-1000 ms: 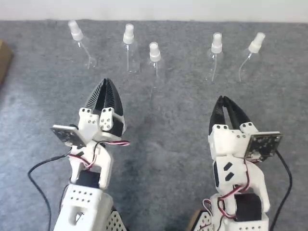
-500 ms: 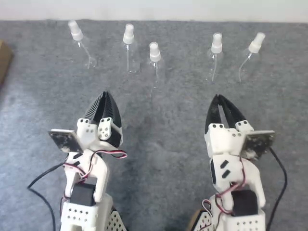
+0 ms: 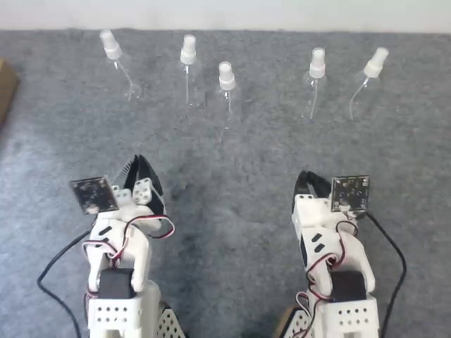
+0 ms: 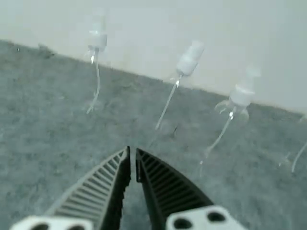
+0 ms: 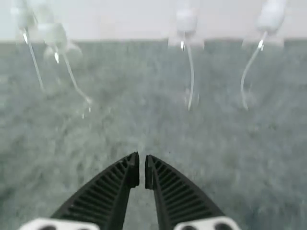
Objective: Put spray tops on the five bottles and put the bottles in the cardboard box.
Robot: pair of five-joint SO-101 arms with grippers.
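Arms pull back twd bases; left gripper [image 4: 133,157] & right gripper [image 5: 142,164] closed, empty. Five spray bottles [image 3: 227,88], tops on, in far row. Next prob: keep pulling back to rest, empty.

The left arm [image 3: 116,243] and right arm [image 3: 325,243] sit side by side, both folded low over their bases. The left hand [image 4: 133,152] points forward, its black ribbed fingers [image 4: 163,184] close together with a thin slit between them. The right hand [image 5: 142,158] looks the same, tips almost touching.
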